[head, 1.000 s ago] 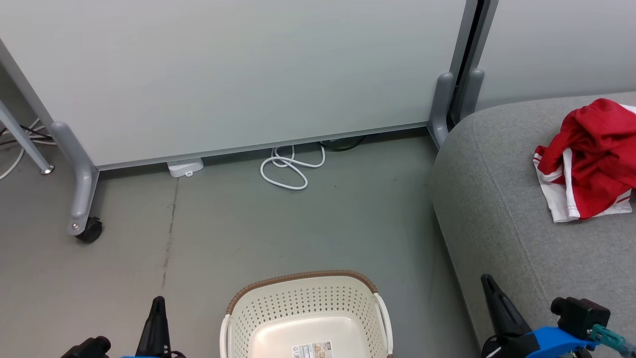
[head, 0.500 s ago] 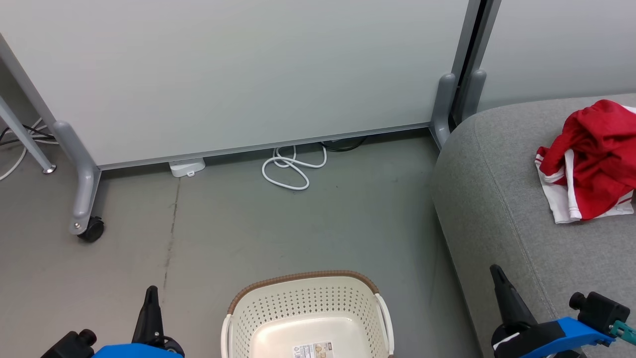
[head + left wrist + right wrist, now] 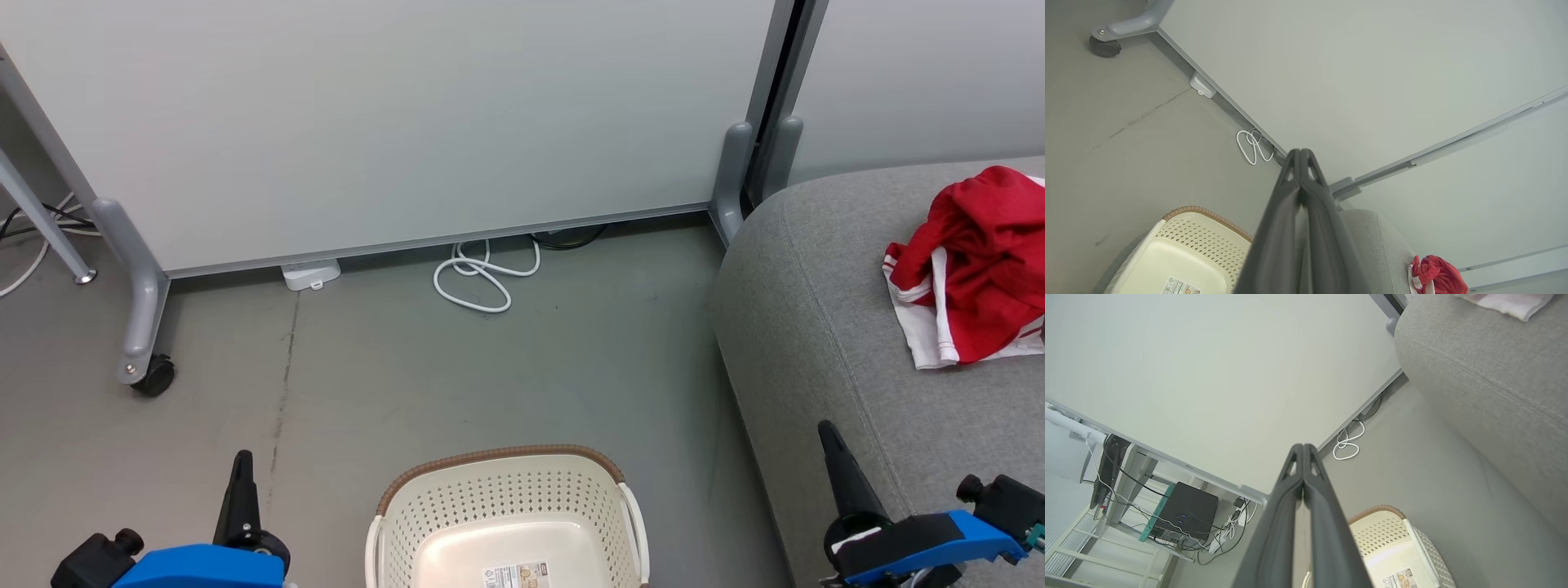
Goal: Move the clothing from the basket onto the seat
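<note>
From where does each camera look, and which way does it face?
Head view: on the robot's head, facing down at floor, basket, seat with clothing; left gripper and right gripper at bottom corners, jaws shut.
Left wrist view: on the left wrist, along its shut jaws toward the white panel; basket lower left.
Right wrist view: on the right wrist, along its shut jaws toward the panel; seat at right.
Shared: all three show the basket and the white cable.

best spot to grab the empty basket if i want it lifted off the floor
Probably the white side handle on the right of the basket, coming from straight above. It is a thin bar standing clear of the perforated side, narrow enough to pinch across. The right gripper, shut, is nearer that side and would have to open first.
</note>
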Controlling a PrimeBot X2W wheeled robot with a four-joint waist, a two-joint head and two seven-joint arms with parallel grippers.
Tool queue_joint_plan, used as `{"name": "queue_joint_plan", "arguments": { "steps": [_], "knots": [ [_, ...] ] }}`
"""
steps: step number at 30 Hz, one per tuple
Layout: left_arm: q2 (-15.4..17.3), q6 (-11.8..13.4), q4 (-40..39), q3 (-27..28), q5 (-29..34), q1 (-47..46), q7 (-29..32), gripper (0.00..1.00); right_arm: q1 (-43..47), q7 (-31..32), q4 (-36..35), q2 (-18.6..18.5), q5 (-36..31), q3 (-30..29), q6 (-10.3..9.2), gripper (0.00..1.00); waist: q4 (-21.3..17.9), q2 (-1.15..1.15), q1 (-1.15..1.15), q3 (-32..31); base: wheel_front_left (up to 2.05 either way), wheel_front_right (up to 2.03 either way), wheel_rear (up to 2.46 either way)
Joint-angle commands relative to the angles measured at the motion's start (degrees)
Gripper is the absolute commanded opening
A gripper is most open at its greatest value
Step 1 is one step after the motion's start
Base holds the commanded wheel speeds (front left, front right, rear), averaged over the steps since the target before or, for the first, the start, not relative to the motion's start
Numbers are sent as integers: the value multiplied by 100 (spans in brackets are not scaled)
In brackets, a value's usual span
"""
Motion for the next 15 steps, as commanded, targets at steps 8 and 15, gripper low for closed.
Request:
{"name": "queue_joint_plan", "arguments": {
  "steps": [8,15],
  "knots": [
    [-3,-7,-135,117,-622,-244,182,0,-200,100,-42,-47,745,-84,1,0,19,0,-1,-5,0,0,0],
    [-14,-8,-169,170,-1000,-300,298,0,-251,160,-35,-49,1190,-130,2,0,33,0,-1,-9,0,0,0]
  ]
}}
